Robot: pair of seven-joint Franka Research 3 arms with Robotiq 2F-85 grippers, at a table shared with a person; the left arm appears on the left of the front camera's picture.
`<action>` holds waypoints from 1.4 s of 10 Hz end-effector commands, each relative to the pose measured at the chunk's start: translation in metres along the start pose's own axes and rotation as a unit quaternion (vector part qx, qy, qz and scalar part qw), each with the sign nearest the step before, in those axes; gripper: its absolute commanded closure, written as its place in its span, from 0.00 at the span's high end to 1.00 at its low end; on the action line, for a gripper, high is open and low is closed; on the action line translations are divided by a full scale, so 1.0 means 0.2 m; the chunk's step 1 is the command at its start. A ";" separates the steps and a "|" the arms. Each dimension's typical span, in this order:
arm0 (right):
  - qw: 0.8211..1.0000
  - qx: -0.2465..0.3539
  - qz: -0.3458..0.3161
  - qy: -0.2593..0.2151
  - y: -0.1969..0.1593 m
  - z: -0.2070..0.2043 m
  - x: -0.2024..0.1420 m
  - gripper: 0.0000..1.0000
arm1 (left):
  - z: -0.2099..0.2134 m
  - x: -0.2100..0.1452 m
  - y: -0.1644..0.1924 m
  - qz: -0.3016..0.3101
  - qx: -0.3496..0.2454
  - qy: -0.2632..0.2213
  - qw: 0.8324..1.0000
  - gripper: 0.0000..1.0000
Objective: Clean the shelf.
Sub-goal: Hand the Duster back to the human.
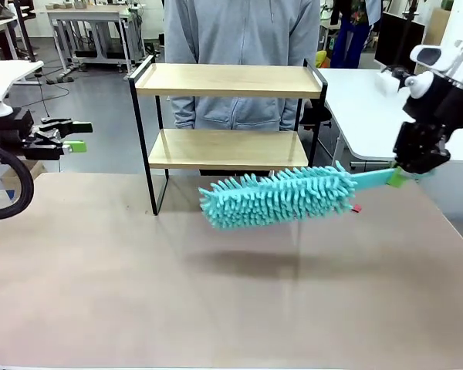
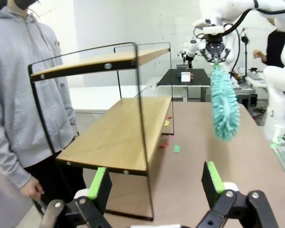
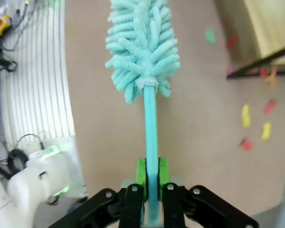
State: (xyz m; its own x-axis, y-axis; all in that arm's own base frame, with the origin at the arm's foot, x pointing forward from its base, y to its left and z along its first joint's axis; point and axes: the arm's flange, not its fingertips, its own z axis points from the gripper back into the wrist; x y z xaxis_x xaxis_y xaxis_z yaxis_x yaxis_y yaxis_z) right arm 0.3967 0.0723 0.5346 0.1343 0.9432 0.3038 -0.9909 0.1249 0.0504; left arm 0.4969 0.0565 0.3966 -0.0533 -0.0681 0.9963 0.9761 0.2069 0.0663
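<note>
Right gripper clamps unlabelled teal duster before shelf.

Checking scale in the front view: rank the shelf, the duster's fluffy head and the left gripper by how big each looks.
1. The shelf, widest and tallest.
2. The duster's fluffy head, held in the right gripper by its handle and nearer the camera, so somewhat flattered.
3. The left gripper, smallest, open and partly cut by the frame edge.

Shelf: matt light wood, thin black metal; duster fluffy, perhaps microfibre, smooth handle
</note>
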 end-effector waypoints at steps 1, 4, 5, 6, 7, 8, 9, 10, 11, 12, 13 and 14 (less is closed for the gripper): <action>0.996 -0.001 0.070 -0.056 -0.09 -0.01 0.03 0.13 | -0.03 0.02 -0.20 -0.005 0.037 0.009 0.999 1.00; 0.983 -0.035 0.140 -0.110 -0.16 -0.07 0.15 0.13 | -0.09 0.02 -0.39 0.035 0.028 -0.011 0.999 1.00; 0.981 -0.043 0.142 -0.124 -0.16 -0.10 0.19 0.13 | -0.10 0.01 -0.43 0.048 0.021 -0.013 0.999 1.00; 0.979 -0.054 0.136 -0.142 -0.17 -0.14 0.23 0.13 | -0.12 0.00 -0.44 0.062 0.010 -0.021 0.998 1.00; 0.977 -0.068 0.118 -0.163 -0.17 -0.17 0.26 0.13 | -0.15 -0.01 -0.46 0.072 0.000 -0.026 0.997 1.00; 0.979 -0.067 0.086 -0.171 -0.18 -0.20 0.27 0.13 | -0.17 0.00 -0.46 0.079 -0.011 -0.025 0.996 1.00; 0.983 -0.047 0.120 -0.129 -0.16 -0.13 0.26 0.13 | -0.16 -0.01 -0.42 0.072 0.006 0.035 0.997 1.00; 0.983 -0.047 0.120 -0.129 -0.16 -0.13 0.26 0.13 | -0.15 -0.03 -0.46 0.066 -0.008 -0.014 0.998 1.00; 0.983 -0.047 0.120 -0.129 -0.16 -0.13 0.26 0.13 | -0.15 -0.03 -0.46 0.066 -0.008 -0.014 0.998 1.00; 0.983 -0.047 0.120 -0.129 -0.16 -0.13 0.26 0.13 | -0.15 -0.03 -0.46 0.066 -0.008 -0.014 0.998 1.00; 0.984 -0.047 0.108 -0.136 -0.16 -0.16 0.27 0.13 | -0.16 -0.04 -0.44 0.071 -0.004 -0.002 0.997 1.00; 0.982 -0.042 0.116 -0.142 -0.18 -0.21 0.27 0.13 | -0.25 -0.06 -0.43 0.083 -0.024 -0.009 0.996 1.00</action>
State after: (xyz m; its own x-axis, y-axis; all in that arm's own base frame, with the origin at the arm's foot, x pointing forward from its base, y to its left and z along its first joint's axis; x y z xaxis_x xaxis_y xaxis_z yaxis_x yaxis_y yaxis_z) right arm 0.4355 0.1304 0.5154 -0.0914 0.8361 0.5409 -0.9925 -0.0323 -0.1178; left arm 0.4181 0.0022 0.3787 0.0913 -0.0322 0.9953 0.9780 0.1913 -0.0836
